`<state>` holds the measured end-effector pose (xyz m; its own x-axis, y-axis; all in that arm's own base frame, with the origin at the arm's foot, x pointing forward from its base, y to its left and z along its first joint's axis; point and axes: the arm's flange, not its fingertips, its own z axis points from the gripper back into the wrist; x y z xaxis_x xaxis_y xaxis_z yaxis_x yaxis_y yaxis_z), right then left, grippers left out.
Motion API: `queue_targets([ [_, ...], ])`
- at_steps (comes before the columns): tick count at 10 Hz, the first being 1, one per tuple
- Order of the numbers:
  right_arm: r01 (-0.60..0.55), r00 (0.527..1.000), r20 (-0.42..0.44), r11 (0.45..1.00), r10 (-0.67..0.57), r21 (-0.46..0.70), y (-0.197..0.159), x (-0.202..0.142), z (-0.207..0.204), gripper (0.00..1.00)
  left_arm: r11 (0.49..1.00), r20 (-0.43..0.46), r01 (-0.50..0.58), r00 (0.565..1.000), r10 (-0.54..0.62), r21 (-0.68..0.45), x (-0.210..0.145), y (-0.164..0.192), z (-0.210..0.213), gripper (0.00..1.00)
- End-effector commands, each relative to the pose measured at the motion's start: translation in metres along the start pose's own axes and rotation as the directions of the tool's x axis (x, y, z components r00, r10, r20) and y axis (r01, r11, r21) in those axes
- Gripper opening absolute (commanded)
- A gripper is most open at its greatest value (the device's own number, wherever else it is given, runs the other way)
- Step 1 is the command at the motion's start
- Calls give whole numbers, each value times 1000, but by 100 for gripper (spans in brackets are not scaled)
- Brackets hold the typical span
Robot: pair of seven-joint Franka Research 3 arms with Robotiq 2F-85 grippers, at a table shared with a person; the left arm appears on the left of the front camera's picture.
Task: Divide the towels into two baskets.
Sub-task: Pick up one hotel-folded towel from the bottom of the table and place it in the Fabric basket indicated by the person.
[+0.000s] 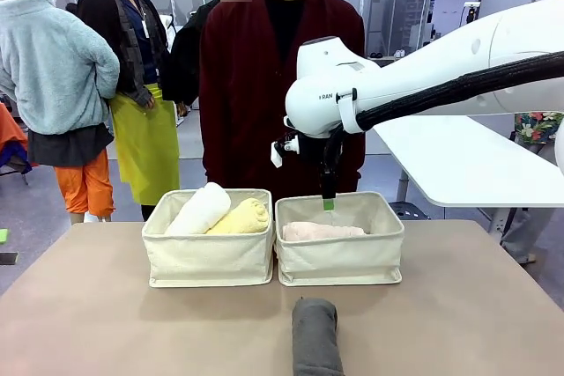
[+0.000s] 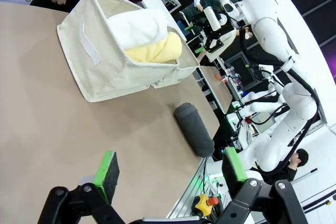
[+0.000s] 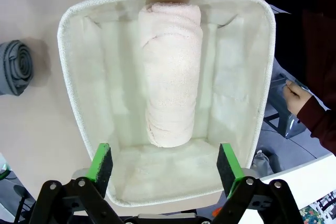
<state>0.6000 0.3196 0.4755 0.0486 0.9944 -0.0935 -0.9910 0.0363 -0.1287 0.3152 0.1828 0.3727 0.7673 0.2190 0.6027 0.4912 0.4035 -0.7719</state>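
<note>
Splitting towels: one left

My left claw (image 2: 170, 171) gapes empty over the table (image 1: 88, 323). White towel (image 1: 201, 209) and yellow towel (image 1: 240, 217) share the left basket (image 1: 207, 261). The pink towel (image 1: 322, 231) lies alone in the right basket (image 1: 339, 263) below my open, empty right claw (image 3: 164, 162), so I'd send the grey towel (image 1: 315, 336), on the table, there.

A tan tabletop (image 1: 97, 323) fills the near scene. Just past its far edge stands a person (image 1: 242, 85) in a dark red cardigan over a black top. Farther off on the right is a white table (image 1: 467, 165), with a floral-print cloth (image 1: 538, 126) beyond it. Below the near table edge, the left wrist view shows a red push-button on a yellow base (image 2: 206, 201).
</note>
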Motion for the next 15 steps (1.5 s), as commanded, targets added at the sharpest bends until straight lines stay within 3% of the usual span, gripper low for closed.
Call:
queue_targets([
  [1, -8, 1000, 9, 1000, 8, 2, 0, 0, -1, 100, 1000, 16, -3, 1000, 3, -15, -1, -3, 2, 100],
  [4, 0, 1000, 0, 1000, 0, 0, 0, 0, 0, 100, 1000, 16, -3, 1000, 3, -15, -1, -3, 2, 100],
  [5, -21, 1000, 15, 1000, 21, -24, 12, 14, 30, 100, 1000, 16, -3, 1000, 3, -15, -1, -3, 2, 100],
  [8, 62, 997, 39, 995, -65, 80, 60, -13, 85, 100, 1000, 16, -3, 1000, 3, -15, -1, -3, 2, 100],
  [10, 136, 987, 56, 972, -149, 193, 101, -54, 89, 100, 1000, 16, -3, 1000, 3, -15, -1, -3, 2, 100],
  [12, 274, 946, 113, 936, -304, 223, 142, -112, 86, 100, 1000, 16, -3, 1000, 3, -15, -1, -3, 2, 100],
  [13, 332, 899, 195, 900, -393, 282, 162, -148, 82, 100, 1000, 16, -3, 1000, 3, -15, -1, -3, 2, 100],
  [14, 396, 849, 220, 855, -480, 336, 180, -181, 75, 100, 1000, 16, -3, 1000, 3, -15, -1, -3, 2, 100],
  [15, 447, 778, 275, 805, -565, 390, 198, -217, 65, 100, 1000, 16, -3, 1000, 3, -15, -1, -3, 2, 100],
])
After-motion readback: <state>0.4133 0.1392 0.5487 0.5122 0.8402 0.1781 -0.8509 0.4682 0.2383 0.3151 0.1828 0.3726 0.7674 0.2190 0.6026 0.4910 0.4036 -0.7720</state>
